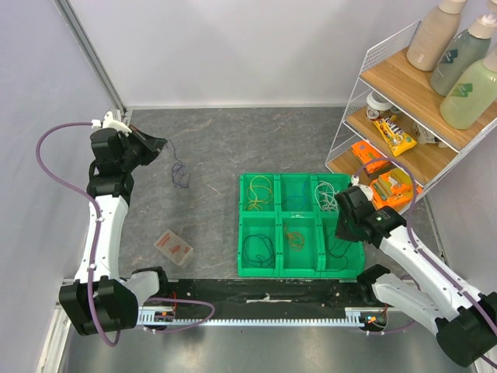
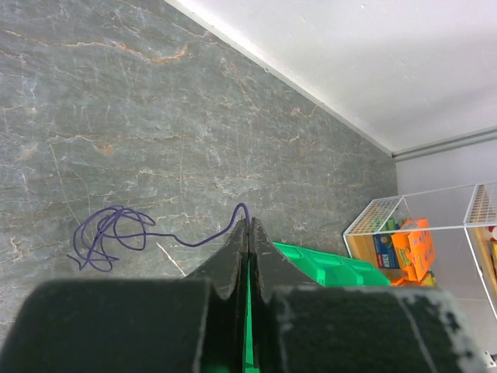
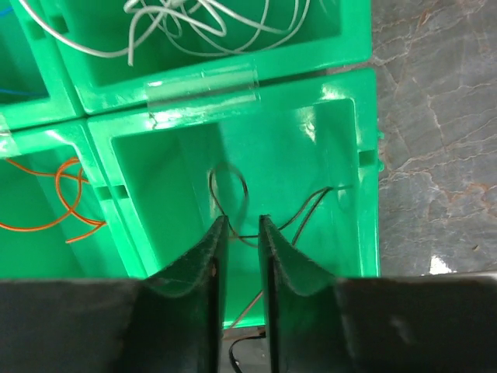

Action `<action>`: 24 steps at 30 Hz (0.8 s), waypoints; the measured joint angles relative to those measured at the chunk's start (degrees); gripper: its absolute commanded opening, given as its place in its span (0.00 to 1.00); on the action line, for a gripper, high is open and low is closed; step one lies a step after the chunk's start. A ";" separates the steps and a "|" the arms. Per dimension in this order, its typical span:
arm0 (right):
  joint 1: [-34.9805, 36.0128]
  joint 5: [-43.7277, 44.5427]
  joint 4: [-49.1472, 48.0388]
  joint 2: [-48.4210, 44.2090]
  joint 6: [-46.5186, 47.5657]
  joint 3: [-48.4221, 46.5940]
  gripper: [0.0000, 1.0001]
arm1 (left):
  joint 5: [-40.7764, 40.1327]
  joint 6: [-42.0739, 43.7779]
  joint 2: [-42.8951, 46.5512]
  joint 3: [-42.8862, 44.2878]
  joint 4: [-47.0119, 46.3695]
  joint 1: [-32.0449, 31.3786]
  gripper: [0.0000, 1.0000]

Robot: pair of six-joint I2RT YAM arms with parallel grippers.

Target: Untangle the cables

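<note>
Right gripper (image 3: 242, 223) with jaws a narrow gap apart, above a dark cable (image 3: 230, 180) in the green tray's (image 3: 359, 116) near right compartment, left gripper (image 2: 248, 224) closed on the purple cable's (image 2: 109, 233) end, its loops on the grey table (image 2: 116, 93)

Bright even light, soft shadows, glare on green tray (image 3: 311, 78)

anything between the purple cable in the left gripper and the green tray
Nothing visible. The left gripper pinches one end of the purple cable; only bare table lies between it and the green tray. The small clear box sits nearer the arm bases, off that line.
</note>
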State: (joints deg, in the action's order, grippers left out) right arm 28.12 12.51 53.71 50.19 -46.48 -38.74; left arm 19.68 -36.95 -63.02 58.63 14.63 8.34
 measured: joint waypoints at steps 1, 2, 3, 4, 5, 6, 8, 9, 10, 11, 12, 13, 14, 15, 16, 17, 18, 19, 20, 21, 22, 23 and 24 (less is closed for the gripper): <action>0.00 0.13 -0.20 0.44 0.72 -0.33 0.44 | 0.28 -0.04 0.13 0.02 0.04 0.00 0.02; 0.00 0.31 -0.17 0.55 1.25 -0.81 0.52 | 0.66 -0.09 0.26 0.02 0.09 0.00 0.02; 0.00 0.55 -0.17 0.42 2.01 -1.51 0.58 | 1.07 -0.09 0.33 0.04 0.09 0.00 0.02; 0.00 0.76 -0.15 0.15 2.62 -2.32 0.62 | 1.70 -0.09 0.37 0.13 0.24 0.00 0.02; 0.00 0.92 -0.15 -0.28 3.56 -3.54 0.68 | 2.19 -0.11 0.42 0.28 0.28 0.00 0.02; 0.00 1.01 -0.15 -0.81 4.15 -4.57 0.73 | 2.82 -0.11 0.42 0.44 0.28 0.00 0.02; 0.00 0.70 -0.11 -1.84 5.60 -6.51 0.78 | 3.80 -0.11 0.48 0.87 0.28 0.00 0.02; 0.00 0.17 -0.13 -2.29 6.51 -7.48 0.81 | 4.39 -0.15 0.55 1.01 0.28 0.00 0.02; 0.00 -0.92 -0.26 -2.71 7.76 -8.37 0.83 | 4.94 -0.17 0.63 1.14 0.28 0.00 0.02; 0.00 -2.25 -0.59 -3.02 8.96 -8.85 0.84 | 5.60 -0.26 0.74 1.27 0.31 0.00 0.02; 0.00 -3.80 -1.25 -3.30 10.49 -9.01 0.85 | 6.40 -0.39 0.79 1.44 0.31 0.00 0.02; -0.02 -6.32 -1.86 -3.39 11.85 -9.01 0.86 | 7.30 -0.55 0.83 1.66 0.31 0.00 0.02; 0.00 -8.59 -2.62 -3.28 13.14 -8.98 0.87 | 8.11 -0.63 0.83 1.84 0.28 0.00 0.02; 0.00 -11.10 -3.52 -3.13 13.99 -8.98 0.89 | 9.70 -0.90 0.83 2.23 0.31 0.00 0.02; 0.22 -14.49 -5.35 -2.86 14.88 -8.96 0.91 | 11.23 -1.16 0.83 2.62 0.26 0.00 0.02; 0.63 -17.27 -7.85 -2.51 15.41 -8.96 0.93 | 12.74 -1.49 0.85 3.10 0.22 0.00 0.02; 1.25 -19.15 -10.12 -2.16 15.67 -8.96 0.94 | 13.94 -1.88 0.87 3.54 0.20 0.00 0.02; 2.38 -20.79 -13.29 -1.53 15.91 -8.98 0.94 | 15.39 -2.43 0.92 4.09 0.07 0.00 0.02; 4.26 -22.12 -17.07 -0.22 16.17 -9.16 0.94 | 16.57 -2.93 1.05 4.57 -0.04 0.00 0.02; 6.10 -23.21 -19.78 1.07 16.52 -9.66 0.94 | 17.46 -3.50 1.29 4.98 -0.17 0.00 0.02; 8.37 -23.56 -22.25 3.06 17.00 -10.62 0.94 | 18.36 -4.07 1.64 5.38 -0.24 0.00 0.02; 11.54 -23.34 -25.07 6.45 17.94 -12.68 0.94 | 19.12 -4.63 2.03 5.75 -0.31 0.00 0.02; 14.40 -23.08 -27.93 9.99 18.88 -15.02 0.94 | 19.74 -5.11 2.38 6.03 -0.35 0.00 0.02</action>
State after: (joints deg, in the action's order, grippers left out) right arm 42.52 -10.57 25.78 60.18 -27.59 -53.76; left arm 39.42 -42.06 -60.64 64.66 14.28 8.34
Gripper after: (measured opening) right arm 0.938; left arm 0.022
